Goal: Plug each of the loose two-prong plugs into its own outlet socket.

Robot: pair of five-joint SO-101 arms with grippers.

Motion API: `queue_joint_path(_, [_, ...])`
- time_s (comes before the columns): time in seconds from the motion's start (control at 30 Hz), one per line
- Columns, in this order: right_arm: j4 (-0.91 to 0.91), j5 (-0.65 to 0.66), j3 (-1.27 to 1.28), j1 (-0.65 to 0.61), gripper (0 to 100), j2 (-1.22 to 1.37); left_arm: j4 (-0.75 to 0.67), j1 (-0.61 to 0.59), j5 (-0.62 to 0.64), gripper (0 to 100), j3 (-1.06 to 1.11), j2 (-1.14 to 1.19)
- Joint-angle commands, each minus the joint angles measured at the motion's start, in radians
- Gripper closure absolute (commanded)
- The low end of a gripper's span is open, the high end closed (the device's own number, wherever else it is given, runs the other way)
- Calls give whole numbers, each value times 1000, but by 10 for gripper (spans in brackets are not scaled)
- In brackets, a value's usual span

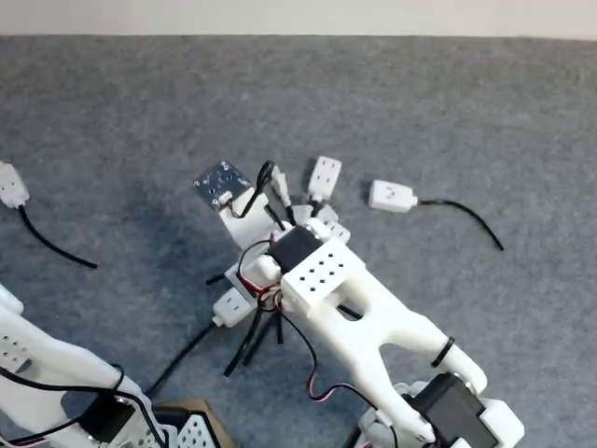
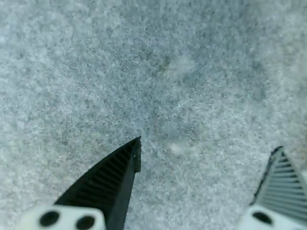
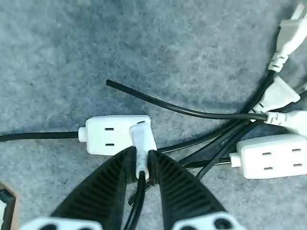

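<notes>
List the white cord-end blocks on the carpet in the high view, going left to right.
white block on a black cord at the left edge → near socket beside the right arm → far socket past that arm's tip → right socket, cord trailing right. Pieces under the arm left out.

A plug [image 3: 142,138] sat between the right gripper's [image 3: 142,152] fingers, touching a socket [image 3: 112,135]. A second socket [image 3: 273,155] lay beside tangled cables [image 3: 216,139]. A third socket [image 1: 11,185] lay far left on the table [image 1: 140,112], well apart.
</notes>
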Motion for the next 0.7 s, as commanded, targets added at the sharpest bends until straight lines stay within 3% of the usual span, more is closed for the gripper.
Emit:
queue_joint_path(0.0, [35, -11, -1, -19, 993, -10, -11, -5, 5, 600, -45, -13])
queue_joint_path(0.67, [188, 9, -104, -41, 993, -10, -11, -1, 5, 601, -45, -15])
